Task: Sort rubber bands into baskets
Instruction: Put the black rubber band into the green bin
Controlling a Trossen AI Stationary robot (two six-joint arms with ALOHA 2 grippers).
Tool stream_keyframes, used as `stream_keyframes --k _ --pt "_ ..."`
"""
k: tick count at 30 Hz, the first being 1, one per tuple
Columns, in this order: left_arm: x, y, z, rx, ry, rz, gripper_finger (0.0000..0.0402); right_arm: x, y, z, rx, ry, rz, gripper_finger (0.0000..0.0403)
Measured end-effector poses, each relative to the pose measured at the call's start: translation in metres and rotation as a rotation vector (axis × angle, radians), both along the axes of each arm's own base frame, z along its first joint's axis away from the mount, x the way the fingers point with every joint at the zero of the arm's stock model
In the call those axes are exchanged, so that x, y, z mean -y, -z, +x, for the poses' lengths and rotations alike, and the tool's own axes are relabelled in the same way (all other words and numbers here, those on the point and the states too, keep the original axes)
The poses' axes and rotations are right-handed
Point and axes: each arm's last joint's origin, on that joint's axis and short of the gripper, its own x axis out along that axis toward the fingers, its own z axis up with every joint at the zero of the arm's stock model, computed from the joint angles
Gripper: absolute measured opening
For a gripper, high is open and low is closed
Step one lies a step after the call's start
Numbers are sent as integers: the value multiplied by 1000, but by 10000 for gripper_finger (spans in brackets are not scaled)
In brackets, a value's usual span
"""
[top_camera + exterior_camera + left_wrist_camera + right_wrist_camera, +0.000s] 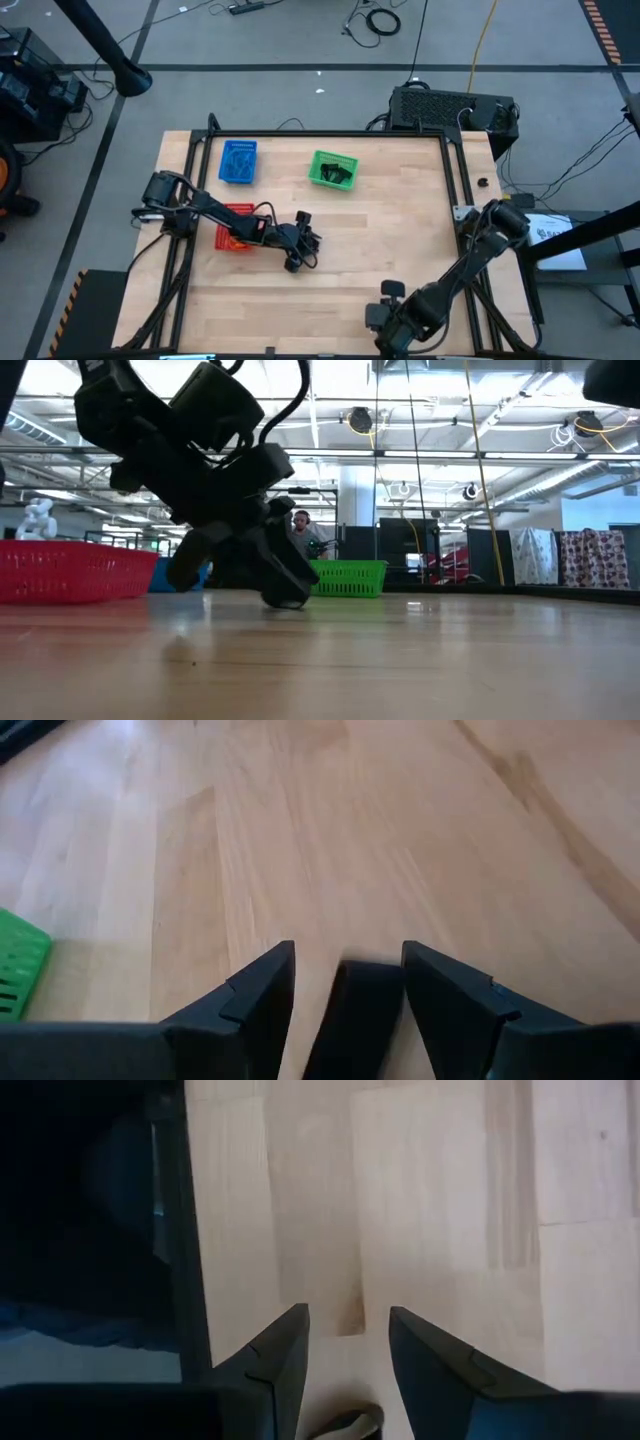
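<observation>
Three baskets [238, 161] are kept toward the tabletop's [400, 240] far-left corner, within reach. Left gripper [303, 255] is lowered mid-table, fingers open and empty; right gripper [385, 318], parted, is moving at the near edge.

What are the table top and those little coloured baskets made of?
The table top looks like pale wood: joined planks with visible grain and a smooth, faintly glossy finish. The red basket, green basket and blue basket look like moulded plastic: bright uniform colour and open mesh walls.

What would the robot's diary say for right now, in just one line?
left gripper: open, low over a black item | right gripper: open, near table's front edge | red basket, blue basket, green basket on table
</observation>
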Motion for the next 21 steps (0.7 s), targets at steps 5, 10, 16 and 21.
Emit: stream_keyframes --k 5,10,16,21 --pt "-2 0 1 2 -10 -10 184 -5 6 -2 -6 -9 -12 134" --pt "-10 3 -1 -45 -7 -27 132 -5 6 -1 2 -23 -13 134" --pt "-17 -2 6 -21 -22 -41 27 -4 5 0 47 -77 -74 134" --pt "-35 -18 24 46 -109 -89 7 1 7 5 205 -90 -256 134"
